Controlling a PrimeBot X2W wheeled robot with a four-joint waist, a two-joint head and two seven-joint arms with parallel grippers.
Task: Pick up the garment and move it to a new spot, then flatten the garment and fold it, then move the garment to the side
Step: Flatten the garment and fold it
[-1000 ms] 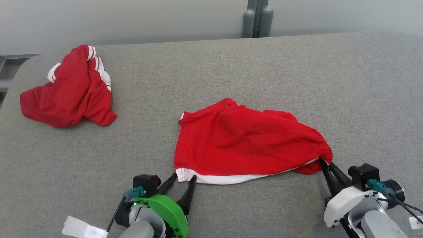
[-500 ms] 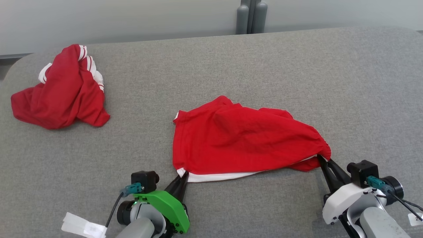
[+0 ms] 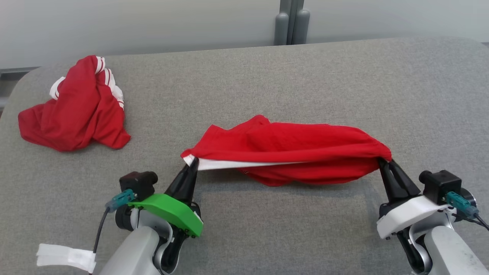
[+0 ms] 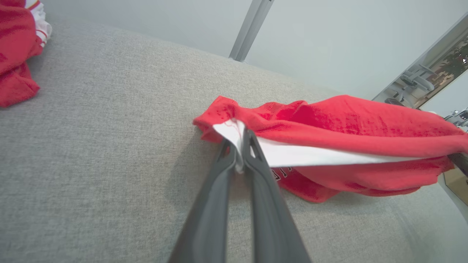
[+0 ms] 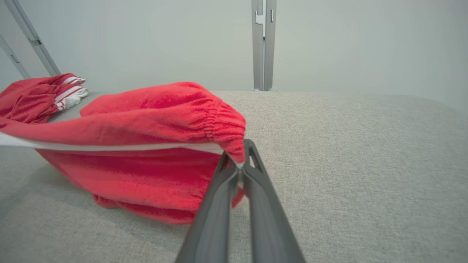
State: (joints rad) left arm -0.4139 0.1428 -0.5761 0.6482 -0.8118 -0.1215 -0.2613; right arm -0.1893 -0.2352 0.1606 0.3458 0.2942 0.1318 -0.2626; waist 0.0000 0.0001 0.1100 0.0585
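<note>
The garment is a pair of red shorts with a white band, stretched between my two grippers and lifted, its lower part sagging toward the grey surface. My left gripper is shut on its white-edged corner at the left. At the right end, my right gripper is shut on the gathered elastic waistband. In both wrist views the dark fingers pinch the cloth at their tips. Red fabric hangs below the taut white band.
A second crumpled red garment with white stripes lies at the far left of the grey padded table, also seen as a red heap. A grey post stands behind the table's far edge.
My left gripper closed on the white-edged corner and both grippers rose, lifting and stretching the shorts off the table. The head camera shifted slightly.
</note>
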